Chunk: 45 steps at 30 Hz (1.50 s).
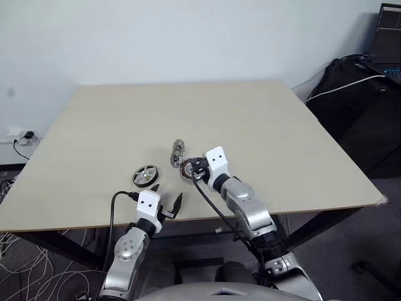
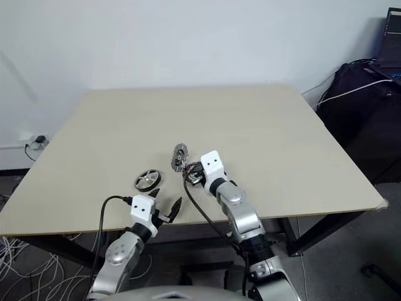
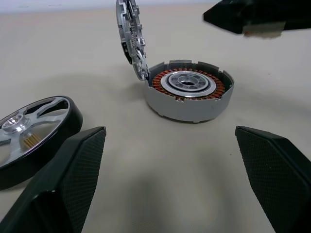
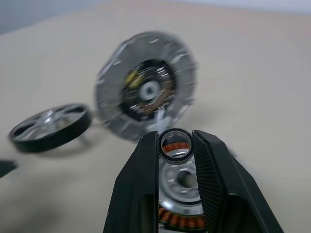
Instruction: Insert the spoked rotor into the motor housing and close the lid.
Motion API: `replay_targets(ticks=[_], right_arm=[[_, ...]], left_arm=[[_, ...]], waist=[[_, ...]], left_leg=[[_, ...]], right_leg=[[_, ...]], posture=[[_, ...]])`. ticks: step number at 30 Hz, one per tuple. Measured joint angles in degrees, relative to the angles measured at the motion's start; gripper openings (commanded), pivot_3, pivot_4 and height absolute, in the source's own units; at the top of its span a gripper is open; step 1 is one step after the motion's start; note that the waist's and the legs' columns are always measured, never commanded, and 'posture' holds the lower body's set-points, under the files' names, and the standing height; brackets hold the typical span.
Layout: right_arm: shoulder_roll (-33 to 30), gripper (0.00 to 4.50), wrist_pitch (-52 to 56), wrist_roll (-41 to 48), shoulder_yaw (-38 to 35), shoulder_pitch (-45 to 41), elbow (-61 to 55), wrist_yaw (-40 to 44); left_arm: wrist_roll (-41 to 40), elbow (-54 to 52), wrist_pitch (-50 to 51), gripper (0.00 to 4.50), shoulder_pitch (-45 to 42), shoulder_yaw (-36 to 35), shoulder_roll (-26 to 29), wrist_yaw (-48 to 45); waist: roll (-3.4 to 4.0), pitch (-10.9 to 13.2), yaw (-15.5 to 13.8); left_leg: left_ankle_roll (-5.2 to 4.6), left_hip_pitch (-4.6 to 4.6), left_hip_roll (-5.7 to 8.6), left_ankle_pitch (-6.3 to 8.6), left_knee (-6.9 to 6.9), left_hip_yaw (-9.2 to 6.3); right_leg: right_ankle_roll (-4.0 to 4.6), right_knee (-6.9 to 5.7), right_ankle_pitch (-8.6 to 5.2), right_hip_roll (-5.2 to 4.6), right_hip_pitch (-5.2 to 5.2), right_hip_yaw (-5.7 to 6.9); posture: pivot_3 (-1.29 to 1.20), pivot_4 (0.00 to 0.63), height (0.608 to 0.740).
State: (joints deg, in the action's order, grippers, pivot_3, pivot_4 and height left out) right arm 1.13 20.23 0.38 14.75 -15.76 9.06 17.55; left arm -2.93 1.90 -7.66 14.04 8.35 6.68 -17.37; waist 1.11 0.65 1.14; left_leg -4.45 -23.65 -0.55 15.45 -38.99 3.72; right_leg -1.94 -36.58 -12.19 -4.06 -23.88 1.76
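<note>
The motor housing [image 3: 189, 92] lies face up on the table, its copper windings showing around a silver centre. At its rim the lid [image 3: 131, 36] stands upright on edge. The spoked rotor [image 1: 145, 175], black-rimmed, lies flat to the housing's left. My right gripper [image 4: 176, 141] hovers just above the housing [image 4: 181, 194], shut on a small dark ring [image 4: 176, 145]. My left gripper [image 1: 167, 192] waits near the table's front edge, open and holding nothing, with the rotor [image 3: 34, 128] just ahead of its left finger.
The beige table [image 1: 282, 125] has bare room behind and to the right of the parts. Black bags [image 1: 357, 106] and a laptop [image 1: 388, 31] stand off its right side. Cables [image 1: 19, 141] lie by the wall at left.
</note>
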Motion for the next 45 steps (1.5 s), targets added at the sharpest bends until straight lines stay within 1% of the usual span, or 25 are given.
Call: replay_targets(ticks=[6, 14, 23, 45], right_arm=[[1.0, 0.72, -1.3, -1.2, 2.1, -3.7, 8.8, 0.2], [1.4, 0.72, -4.3, -2.0, 1.7, -7.4, 17.6, 0.1], [1.3, 0.72, -6.0, -2.2, -0.1, -8.1, 20.5, -0.1], [1.6, 0.72, -7.6, -2.5, -1.8, -10.4, 25.6, -1.9]], left_arm=[[0.0, 0.0, -0.1, 4.50, 0.4, 0.0, -0.3, 0.6], [0.0, 0.0, -0.1, 4.50, 0.5, 0.0, -0.3, 1.0], [0.0, 0.0, -0.2, 4.50, 0.5, 0.0, -0.3, 0.8], [0.0, 0.0, -0.3, 4.50, 0.5, 0.0, -0.3, 0.7]], waist=[[0.00, 0.0, 0.0], [0.00, 0.0, 0.2], [0.01, 0.0, 0.2], [0.02, 0.0, 0.3]], left_leg=[[0.01, 0.01, 0.00, 0.00, 0.01, 0.00], [0.01, 0.00, 0.02, 0.00, 0.02, 0.00], [0.01, -0.01, 0.02, 0.00, 0.05, 0.00], [0.02, -0.02, 0.02, 0.00, 0.09, 0.00]], right_leg=[[0.01, -0.02, 0.00, -0.01, -0.01, 0.00], [0.01, -0.02, 0.00, -0.02, -0.02, -0.01], [0.04, -0.02, -0.01, -0.03, -0.04, -0.10], [0.06, -0.03, -0.02, -0.06, -0.08, -0.13]], posture=[[0.00, 0.000, 0.740], [0.00, 0.000, 0.740], [0.00, 0.000, 0.740], [0.00, 0.000, 0.740]])
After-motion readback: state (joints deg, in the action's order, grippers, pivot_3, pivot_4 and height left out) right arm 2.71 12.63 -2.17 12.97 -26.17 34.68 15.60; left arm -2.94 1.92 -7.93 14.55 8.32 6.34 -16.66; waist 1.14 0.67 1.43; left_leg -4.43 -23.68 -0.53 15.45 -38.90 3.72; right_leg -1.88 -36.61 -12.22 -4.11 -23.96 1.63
